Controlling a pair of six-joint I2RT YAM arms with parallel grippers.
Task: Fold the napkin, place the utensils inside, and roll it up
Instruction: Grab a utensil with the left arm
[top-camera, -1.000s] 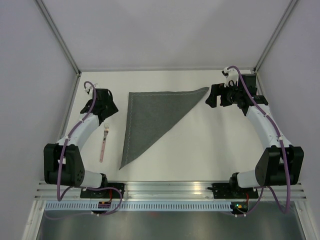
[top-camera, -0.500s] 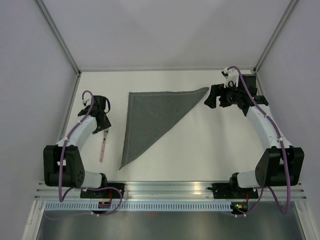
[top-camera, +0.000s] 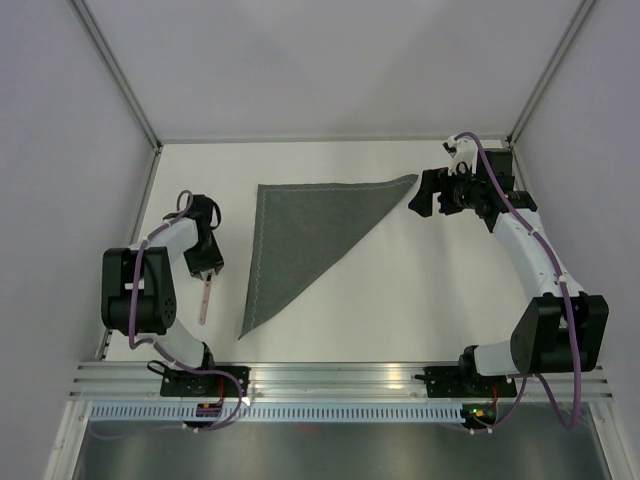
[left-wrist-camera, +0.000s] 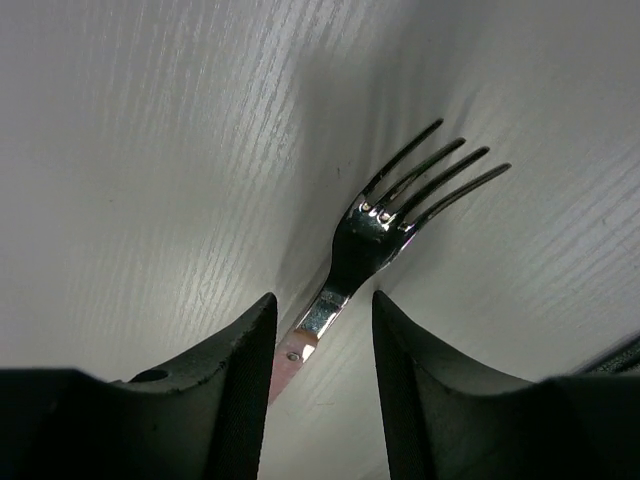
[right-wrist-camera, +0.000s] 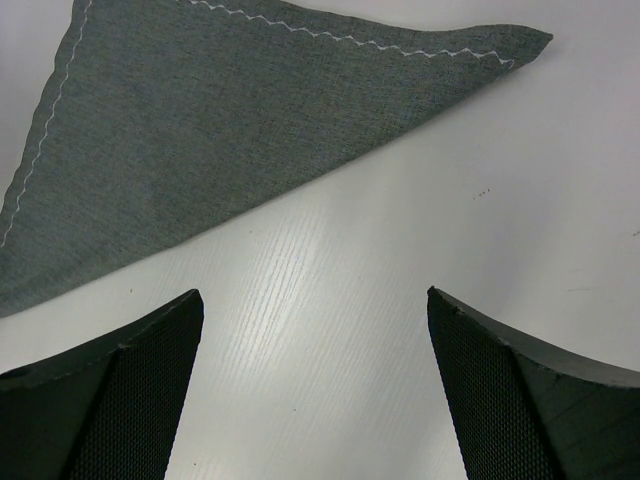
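The napkin (top-camera: 300, 235) is lying flat on the table (top-camera: 430, 290), left of centre, folded into a dark grey triangle. Its pale stitched hems are running along the far edge and down the left edge. The folded edge is slanting from the far right tip to the near left tip. In the right wrist view the napkin (right-wrist-camera: 200, 130) is filling the upper part, with its zigzag stitching showing near the pointed tip.

The fork (top-camera: 204, 298) is lying just left of the napkin and apart from it, its pink handle pointing toward the near edge. The left gripper (top-camera: 207, 262) is sitting over the fork's upper part. In the left wrist view the left gripper (left-wrist-camera: 322, 310) is standing partly apart, its dark fingers (left-wrist-camera: 235, 390) straddling the fork's (left-wrist-camera: 385, 225) shiny neck, with bare table showing beside the neck. The four tines are pointing away from the gripper.

The right gripper (top-camera: 425, 203) is hovering just beside the napkin's far right tip, gripping nothing. Its jaws are spread wide in the right wrist view (right-wrist-camera: 312, 300).

The table is showing white with a faint wood grain and is catching soft reflections. Pale, plain walls (top-camera: 330, 60) are closing it in on three sides, with metal posts (top-camera: 115, 70) rising at the back corners. A ribbed metal rail (top-camera: 330, 375) is carrying both arm bases along the near edge.
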